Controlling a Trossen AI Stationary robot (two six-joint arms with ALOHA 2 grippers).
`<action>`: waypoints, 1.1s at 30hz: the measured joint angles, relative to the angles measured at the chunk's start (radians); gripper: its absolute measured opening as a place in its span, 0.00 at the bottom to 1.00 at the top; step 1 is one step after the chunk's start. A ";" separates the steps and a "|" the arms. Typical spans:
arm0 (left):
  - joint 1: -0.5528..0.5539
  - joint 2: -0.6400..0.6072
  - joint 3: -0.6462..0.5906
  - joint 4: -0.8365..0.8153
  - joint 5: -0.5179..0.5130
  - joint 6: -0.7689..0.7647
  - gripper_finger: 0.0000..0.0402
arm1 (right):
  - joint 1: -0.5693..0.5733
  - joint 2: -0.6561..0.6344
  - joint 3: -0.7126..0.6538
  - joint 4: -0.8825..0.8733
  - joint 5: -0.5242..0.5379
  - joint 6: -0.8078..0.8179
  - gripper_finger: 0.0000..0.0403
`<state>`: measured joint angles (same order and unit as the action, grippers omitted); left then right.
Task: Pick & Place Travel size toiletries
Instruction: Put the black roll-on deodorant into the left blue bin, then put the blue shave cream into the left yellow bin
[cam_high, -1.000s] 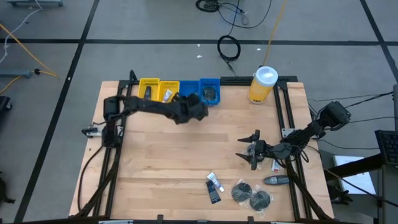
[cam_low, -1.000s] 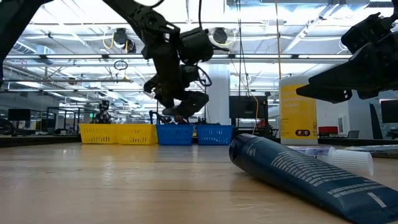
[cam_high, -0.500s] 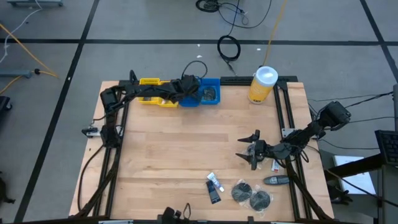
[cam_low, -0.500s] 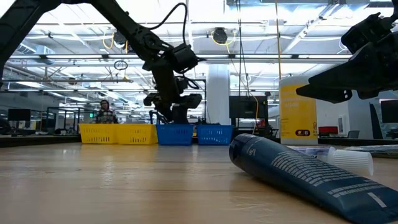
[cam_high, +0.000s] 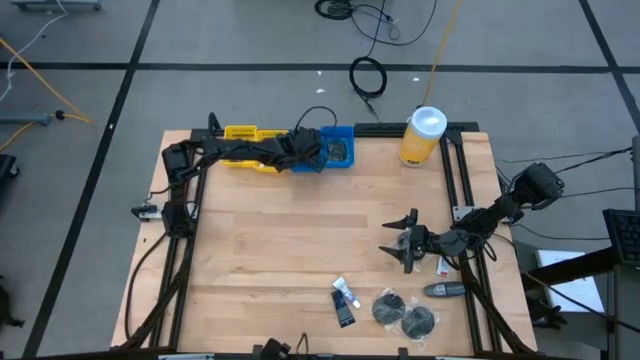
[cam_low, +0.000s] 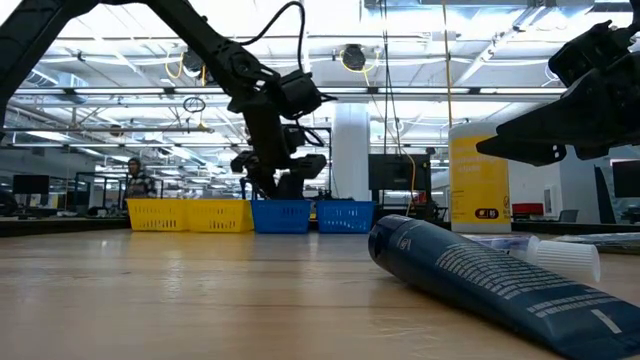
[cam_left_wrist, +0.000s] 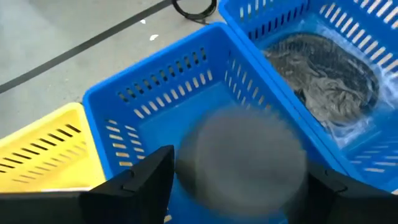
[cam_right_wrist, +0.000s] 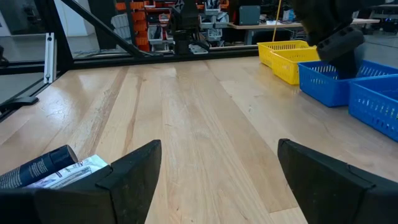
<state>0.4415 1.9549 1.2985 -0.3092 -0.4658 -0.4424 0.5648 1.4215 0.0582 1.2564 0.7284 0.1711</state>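
Observation:
My left gripper (cam_high: 306, 150) hangs open over the left one of two blue bins (cam_left_wrist: 155, 99) at the table's far edge. A grey bottle shows blurred between its fingers, above that bin's floor. The other blue bin (cam_left_wrist: 373, 37) holds a dark wrapped packet (cam_left_wrist: 323, 81). My right gripper (cam_high: 403, 243) is open and waits above the table's right side. Near it lie a dark tube with a white tube (cam_high: 343, 300), two dark round packets (cam_high: 400, 314) and a dark stick-like piece (cam_high: 445, 290). My left gripper comes from above with one finger (cam_left_wrist: 149, 180) on each side of the bottle. The bottle's edge (cam_left_wrist: 186, 155) is blurred right beside them, and I cannot tell whether the fingers touch it.
Two yellow bins (cam_high: 250, 142) stand left of the blue ones along the far edge. A large yellow canister with a white lid (cam_high: 423, 135) stands at the far right corner. Dark rails run down both sides of the table. Bare wood (cam_high: 290, 240) fills the middle.
My left gripper has moved from above the table just in front of the bins toward the far edge and now stands over the blue bin. The right arm has kept still.

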 joint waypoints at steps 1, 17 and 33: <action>0.000 0.000 -0.003 0.000 0.004 -0.001 0.64 | 0.000 0.000 0.000 0.000 0.000 0.000 0.78; -0.004 -0.136 0.004 -0.010 -0.004 0.171 0.76 | 0.000 0.000 0.000 -0.011 0.000 0.000 0.78; -0.627 -0.161 -0.331 0.700 -0.110 0.312 0.58 | 0.000 0.000 0.000 -0.065 -0.033 0.049 0.78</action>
<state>-0.1858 1.7942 0.9679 0.3907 -0.5755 -0.1305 0.5646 1.4216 0.0582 1.1911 0.6957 0.2201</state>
